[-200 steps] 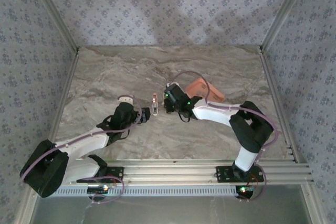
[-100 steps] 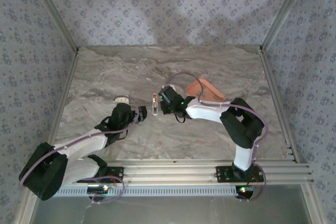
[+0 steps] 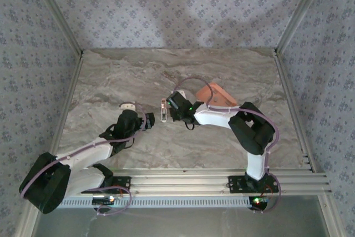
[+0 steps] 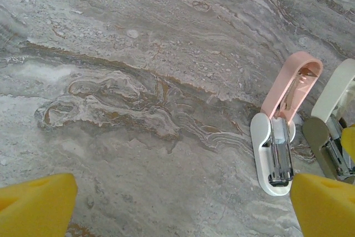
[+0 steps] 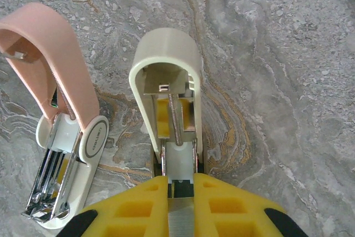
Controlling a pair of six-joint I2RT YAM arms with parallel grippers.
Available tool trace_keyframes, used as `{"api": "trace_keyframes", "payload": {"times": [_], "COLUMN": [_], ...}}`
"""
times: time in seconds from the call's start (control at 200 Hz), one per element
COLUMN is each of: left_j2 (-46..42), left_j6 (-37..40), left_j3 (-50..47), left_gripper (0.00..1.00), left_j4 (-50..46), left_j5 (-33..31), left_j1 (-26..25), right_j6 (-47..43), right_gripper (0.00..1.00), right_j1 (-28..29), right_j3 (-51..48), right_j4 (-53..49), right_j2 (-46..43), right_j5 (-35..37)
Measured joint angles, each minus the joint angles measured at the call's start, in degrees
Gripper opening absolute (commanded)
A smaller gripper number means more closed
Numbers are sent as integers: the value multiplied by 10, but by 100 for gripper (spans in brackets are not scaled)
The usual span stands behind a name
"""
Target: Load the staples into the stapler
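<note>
Two small staplers lie side by side with their lids swung up. The pink stapler has a white base. The cream stapler lies straight ahead of my right gripper. That gripper is shut on a ribbed grey strip of staples, whose far end sits at the near end of the cream stapler's bare magazine. My left gripper is open over bare table, just left of the pink stapler and holding nothing.
A shallow salmon-pink tray sits behind my right arm; its contents are hidden. The marble tabletop is walled by patterned panels and metal rails at both sides. The two grippers are close together near the table's middle.
My right gripper has edged slightly left over the staplers and its elbow has drawn in. The left gripper has pulled back a little to the left. The pink stapler has not moved.
</note>
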Motion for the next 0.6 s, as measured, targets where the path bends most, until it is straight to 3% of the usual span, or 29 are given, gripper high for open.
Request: {"api": "trace_keyframes", "payload": {"times": [0.6], "left_j2": [-3], "left_j6": [0], "left_j3": [-4], "left_gripper": [98], "left_j4": [-1], "left_j5": [0], "left_j1": [0], "right_j6": [0], "right_gripper": [13], "right_j1": [3], "right_j3": [3], "right_j4": [-8], "right_j2": [5], "right_j5": [9]}}
